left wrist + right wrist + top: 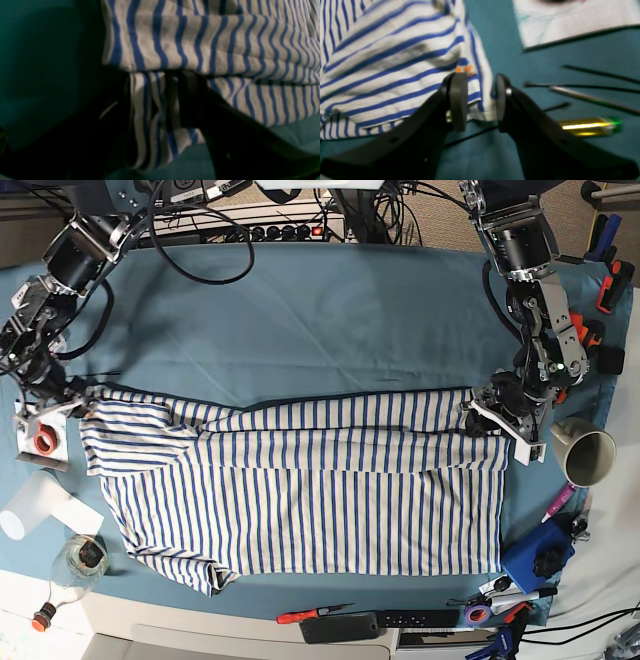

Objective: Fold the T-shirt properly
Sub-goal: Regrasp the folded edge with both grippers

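Folding the top edge of the striped T-shirt [300, 490] downward looks to be the step in hand, with the garment spread across the middle of the teal table [300, 310]. Left gripper [172, 100], at frame right in the base view, pinched tight on bunched striped cloth. Right gripper [481, 100], at frame left in that view, parted around the hem corner, fingers [458, 100] astride but not yet clamped. Next, probably: close on that corner, then lift both ends together and carry them evenly toward the lower hem.

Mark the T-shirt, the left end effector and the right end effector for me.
T-shirt [320, 500]: base view, middle of striped body.
Left end effector [478, 412]: base view, at the shirt's edge.
Right end effector [480, 100]: right wrist view, gap between pads.
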Available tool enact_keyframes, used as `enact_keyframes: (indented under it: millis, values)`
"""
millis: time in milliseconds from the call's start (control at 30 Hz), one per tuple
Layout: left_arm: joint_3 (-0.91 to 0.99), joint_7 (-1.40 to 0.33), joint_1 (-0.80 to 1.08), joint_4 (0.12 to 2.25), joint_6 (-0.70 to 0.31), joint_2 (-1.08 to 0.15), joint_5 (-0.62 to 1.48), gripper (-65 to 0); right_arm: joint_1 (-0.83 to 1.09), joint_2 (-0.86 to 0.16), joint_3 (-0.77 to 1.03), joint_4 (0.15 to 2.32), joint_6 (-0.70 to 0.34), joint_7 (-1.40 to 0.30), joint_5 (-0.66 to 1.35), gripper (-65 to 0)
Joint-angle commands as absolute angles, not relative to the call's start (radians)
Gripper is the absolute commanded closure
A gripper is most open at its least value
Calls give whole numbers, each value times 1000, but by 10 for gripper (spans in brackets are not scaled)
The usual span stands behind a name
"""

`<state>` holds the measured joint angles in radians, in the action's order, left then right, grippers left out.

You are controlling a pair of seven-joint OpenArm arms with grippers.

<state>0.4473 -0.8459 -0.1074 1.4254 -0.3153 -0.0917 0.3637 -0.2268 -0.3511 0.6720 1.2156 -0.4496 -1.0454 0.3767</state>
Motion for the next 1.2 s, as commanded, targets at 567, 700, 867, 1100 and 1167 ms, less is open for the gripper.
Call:
enact_keyframes:
  millis: [567, 700, 867, 1100, 1167]
  values:
    - [441, -920, -103, 1417, -312, -86, 344, -270, -246, -325, 673, 1214, -429, -1041, 368, -186]
    - [441, -921, -103, 1417, -312, -86, 343, -267, -246, -295, 673, 1214, -426, -1020, 336, -74]
    - [441, -928, -103, 1417, -312, -86, 344, -73, -246, -297, 673, 1214, -426, -1020, 320, 0]
    - [441, -989, -110, 1417, -312, -86, 344, 0, -246, -330, 673, 1218, -462, -1022, 362, 0]
    - [441, -1038, -120, 1419, -312, -86, 344, 0, -246, -339, 673, 1218, -487, -1026, 399, 0]
